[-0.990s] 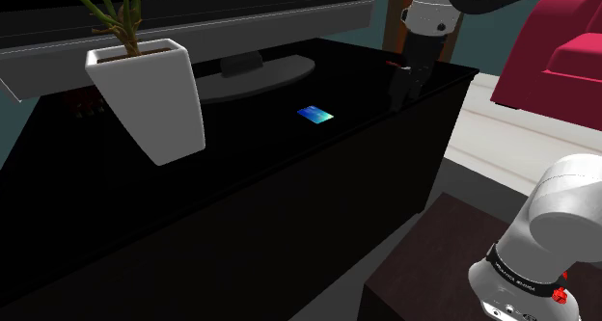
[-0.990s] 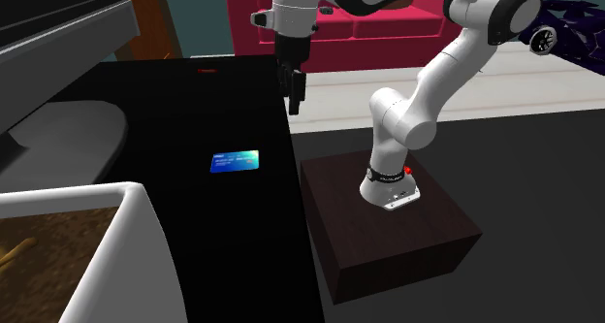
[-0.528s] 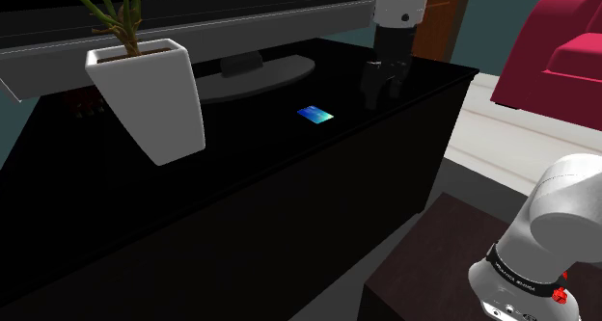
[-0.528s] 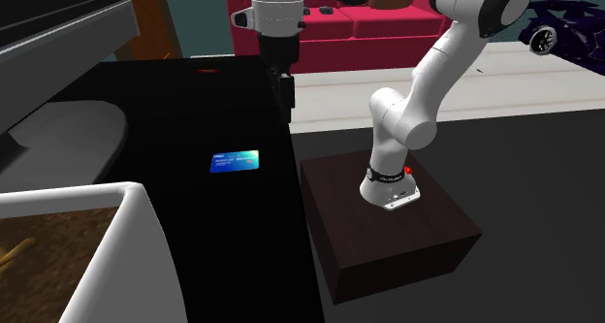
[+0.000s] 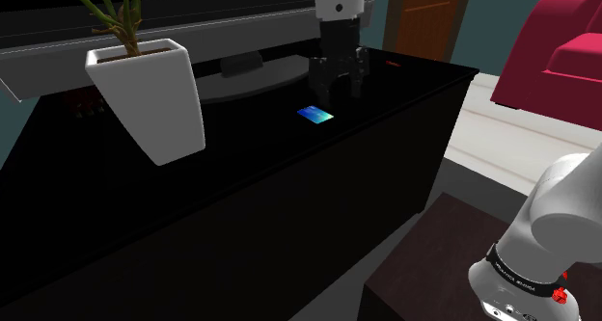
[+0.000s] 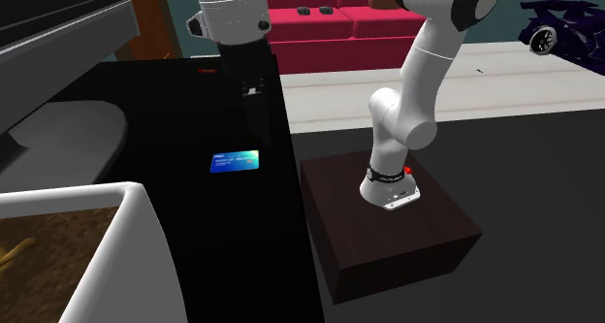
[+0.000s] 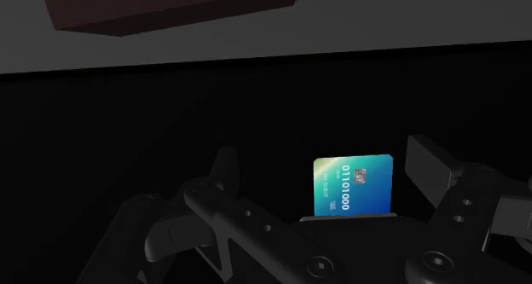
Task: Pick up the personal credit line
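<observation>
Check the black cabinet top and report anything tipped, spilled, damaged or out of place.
Nothing stands out. The blue-green card lies flat on the black cabinet top, well apart from the white planter, which stands upright. The open pincer hovers close by the card without touching it.

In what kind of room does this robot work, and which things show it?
Most likely a living room in a house: a television stands on a black cabinet, a red sofa stands nearby, and a white planter with a plant sits on the cabinet.
</observation>
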